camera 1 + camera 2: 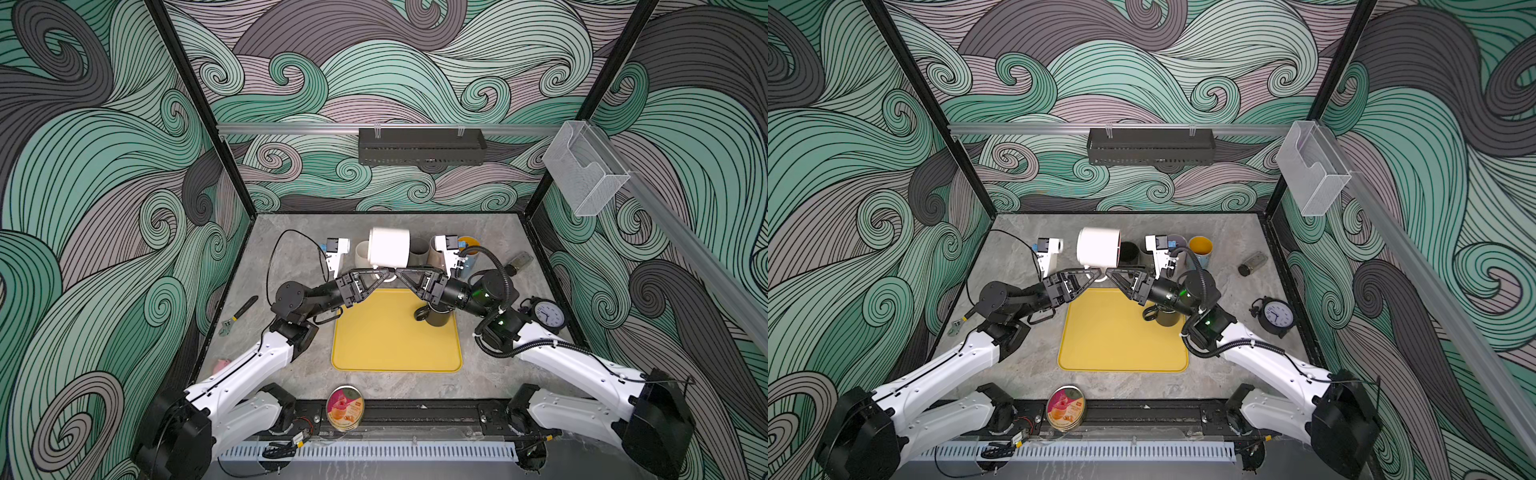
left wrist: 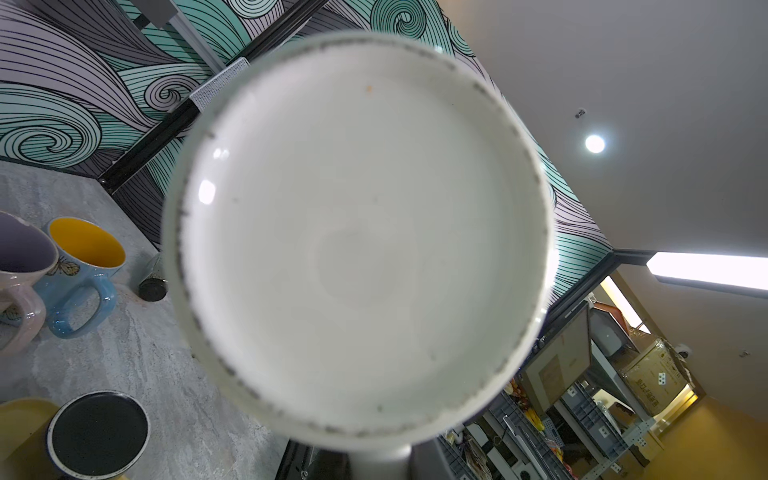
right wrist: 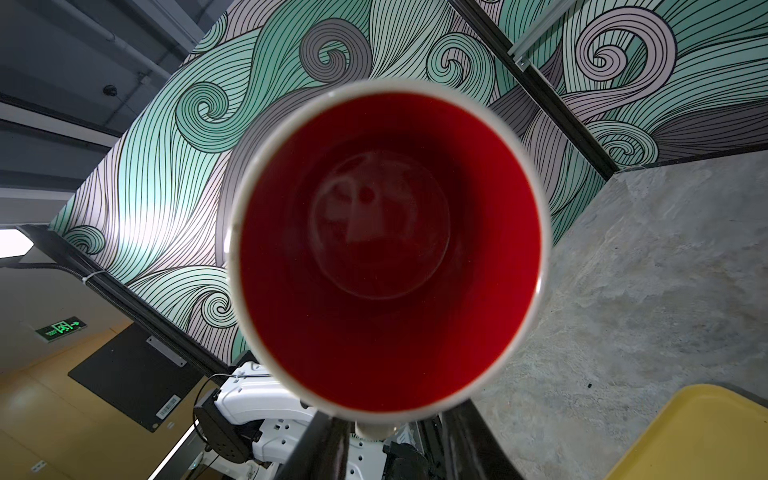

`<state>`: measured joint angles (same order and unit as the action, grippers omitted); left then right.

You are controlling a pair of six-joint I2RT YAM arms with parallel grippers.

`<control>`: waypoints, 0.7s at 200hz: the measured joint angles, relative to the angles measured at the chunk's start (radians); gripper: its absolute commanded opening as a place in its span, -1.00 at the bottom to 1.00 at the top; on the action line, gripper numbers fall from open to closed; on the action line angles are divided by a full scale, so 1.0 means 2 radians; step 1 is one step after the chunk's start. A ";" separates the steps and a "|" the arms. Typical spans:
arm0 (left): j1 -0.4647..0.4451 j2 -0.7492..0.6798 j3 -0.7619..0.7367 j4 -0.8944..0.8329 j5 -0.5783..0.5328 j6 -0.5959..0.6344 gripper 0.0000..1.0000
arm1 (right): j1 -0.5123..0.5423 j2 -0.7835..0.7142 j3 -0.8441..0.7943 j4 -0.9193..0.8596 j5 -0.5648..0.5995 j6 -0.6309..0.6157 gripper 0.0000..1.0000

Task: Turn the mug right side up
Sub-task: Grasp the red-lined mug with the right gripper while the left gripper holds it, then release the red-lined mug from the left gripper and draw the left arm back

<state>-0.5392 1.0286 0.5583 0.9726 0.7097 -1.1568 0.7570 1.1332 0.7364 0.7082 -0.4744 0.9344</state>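
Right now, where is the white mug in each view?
Both top views: white mug near the middle, on its side in the air, beyond the yellow tray.
Left wrist: fills the middle, white base toward the camera.
Right wrist: fills the middle, red inside toward the camera.
Shared landmark: the yellow tray, a corner in each wrist view.

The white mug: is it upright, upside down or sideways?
Sideways, in the air. The white mug shows its base to the left wrist camera, its red inside to the right one.
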 measured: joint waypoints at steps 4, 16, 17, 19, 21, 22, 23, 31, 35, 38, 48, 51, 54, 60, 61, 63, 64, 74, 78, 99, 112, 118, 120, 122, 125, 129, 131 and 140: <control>-0.001 0.001 0.000 0.000 -0.001 0.002 -1.00 | 0.000 0.001 0.001 0.000 0.000 0.001 -0.35; -0.006 0.005 0.000 0.003 -0.007 0.006 -1.00 | 0.000 0.006 0.003 0.001 -0.002 0.003 -0.37; -0.006 0.005 0.000 0.003 -0.007 0.006 -1.00 | 0.000 0.006 0.003 0.002 -0.002 0.003 -0.37; -0.007 0.006 0.000 0.004 -0.008 0.007 -1.00 | 0.000 0.007 0.004 0.002 -0.002 0.003 -0.37; -0.008 0.007 0.000 0.004 -0.009 0.007 -1.00 | 0.000 0.009 0.004 0.002 -0.002 0.004 -0.37; -0.008 0.008 0.000 0.004 -0.010 0.007 -1.00 | 0.000 0.009 0.004 0.003 -0.003 0.004 -0.37; -0.009 0.009 0.000 0.004 -0.010 0.007 -1.00 | 0.000 0.010 0.005 0.003 -0.003 0.005 -0.37; -0.012 0.014 0.000 0.009 -0.014 0.010 -1.00 | 0.000 0.015 0.007 0.005 -0.002 0.006 -0.38; -0.013 0.016 0.000 0.010 -0.017 0.010 -1.00 | 0.000 0.018 0.008 0.005 -0.003 0.008 -0.40; -0.014 0.018 0.000 0.012 -0.019 0.011 -1.00 | 0.000 0.020 0.010 0.006 -0.003 0.009 -0.42; -0.015 0.024 0.000 0.017 -0.028 0.013 -1.00 | -0.001 0.028 0.013 0.011 -0.004 0.013 -0.53; -0.015 0.025 0.000 0.019 -0.030 0.014 -1.00 | -0.002 0.030 0.014 0.013 -0.004 0.017 -0.56; -0.016 0.027 0.000 0.021 -0.032 0.014 -1.00 | -0.002 0.031 0.015 0.014 -0.004 0.016 -0.59; -0.016 0.030 0.000 0.024 -0.037 0.014 -1.00 | -0.002 0.035 0.018 0.017 -0.005 0.020 -0.66; -0.016 0.030 0.000 0.024 -0.037 0.015 -1.00 | -0.002 0.036 0.018 0.017 -0.005 0.020 -0.68; -0.016 0.031 0.000 0.026 -0.038 0.015 -1.00 | -0.003 0.037 0.019 0.017 -0.005 0.025 -0.72; -0.016 0.031 0.000 0.026 -0.039 0.015 -1.00 | -0.003 0.038 0.019 0.017 -0.005 0.027 -0.73; -0.016 0.033 0.000 0.030 -0.044 0.023 -1.00 | -0.004 0.043 0.022 0.023 -0.007 0.033 -1.00; -0.016 0.034 0.000 0.032 -0.046 0.025 -1.00 | -0.005 0.044 0.023 0.024 -0.008 0.035 -1.00; -0.016 0.032 0.000 0.034 -0.053 0.031 -1.00 | -0.006 0.049 0.030 0.026 -0.012 0.037 -1.00; -0.016 0.027 0.000 0.026 -0.056 0.039 -0.92 | -0.006 0.050 0.032 0.025 -0.013 0.037 -1.00; -0.016 0.023 0.000 0.018 -0.058 0.044 -0.41 | -0.006 0.051 0.034 0.024 -0.014 0.036 -1.00; -0.016 0.020 0.001 0.013 -0.059 0.048 -0.22 | -0.006 0.051 0.034 0.024 -0.015 0.036 -1.00; -0.016 0.018 0.001 0.007 -0.059 0.051 -0.05 | -0.006 0.051 0.034 0.023 -0.015 0.036 -1.00; -0.017 0.015 0.003 -0.001 -0.058 0.056 0.15 | -0.006 0.052 0.035 0.022 -0.016 0.036 -1.00; -0.018 0.011 0.005 -0.017 -0.058 0.064 0.34 | -0.006 0.053 0.035 0.021 -0.014 0.035 -1.00; -0.019 0.009 0.006 -0.023 -0.058 0.066 0.42 | -0.006 0.053 0.036 0.019 -0.013 0.033 -1.00; -0.024 -0.004 0.016 -0.065 -0.059 0.089 0.69 | -0.007 0.054 0.036 0.008 -0.010 0.031 -1.00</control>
<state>-0.5873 1.0210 0.5896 0.8433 0.5911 -0.9779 0.7433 1.2404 0.8078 0.7246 -0.4938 0.9974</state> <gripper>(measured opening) 0.516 0.170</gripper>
